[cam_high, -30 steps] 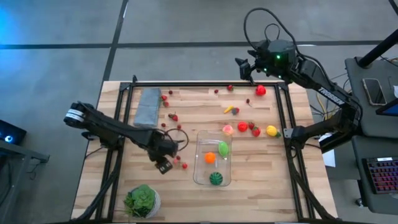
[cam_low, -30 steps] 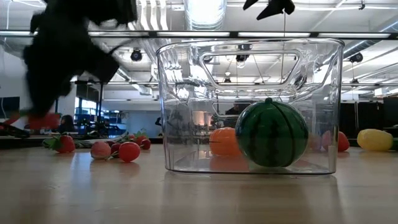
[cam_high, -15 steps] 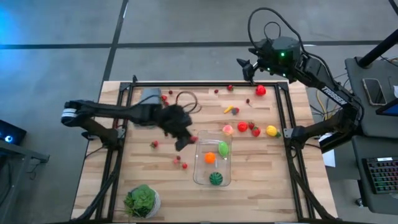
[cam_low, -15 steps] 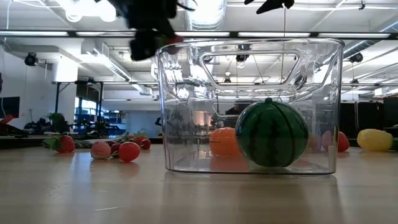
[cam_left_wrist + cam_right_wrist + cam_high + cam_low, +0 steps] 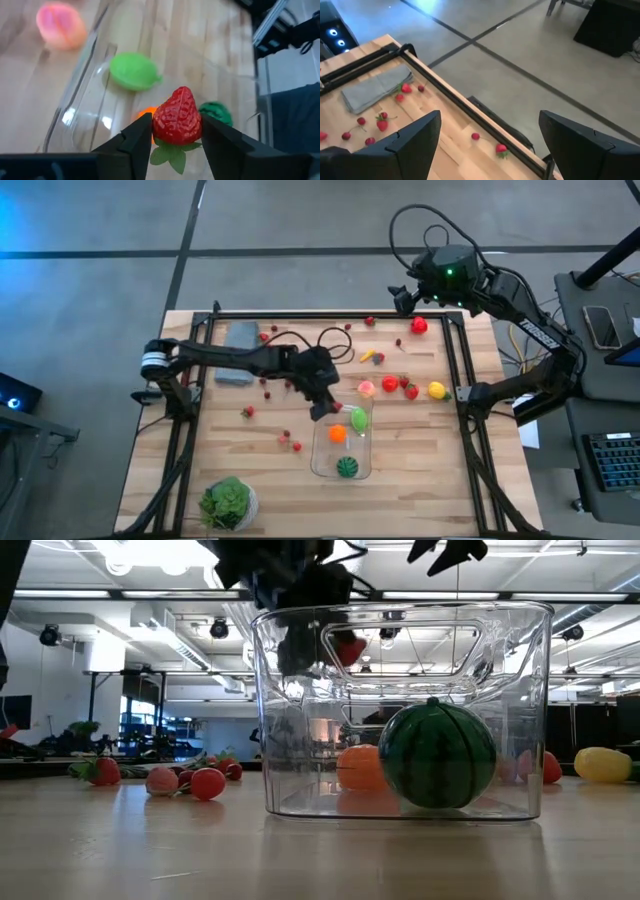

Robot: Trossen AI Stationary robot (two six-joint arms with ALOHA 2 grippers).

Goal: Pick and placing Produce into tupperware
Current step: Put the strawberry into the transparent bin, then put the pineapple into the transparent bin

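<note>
My left gripper hangs over the far left corner of the clear tupperware, shut on a red strawberry. The low view shows that strawberry just above the container's rim. Inside the tupperware lie a green piece, an orange piece and a striped green ball. More produce lies on the table: a pink piece, red pieces, a yellow piece and small red berries. My right gripper waits open, high above the table's far edge. My left gripper pinches the strawberry's two sides between its two fingers. The fingers slant downward from the table's left. The strawberry is lifted clear above the tupperware's opening, its tip pointing away from the wrist and its green leaves toward it.
A folded grey cloth lies at the far left and a potted green plant at the near left corner. A black frame runs around the tabletop. A red piece sits near the far right corner.
My left gripper has risen from the table left of the tupperware and swung toward the right and far side, turning as it went, and now hangs over the container's far left corner. The strawberry has travelled with it, lifted clear of the table.
</note>
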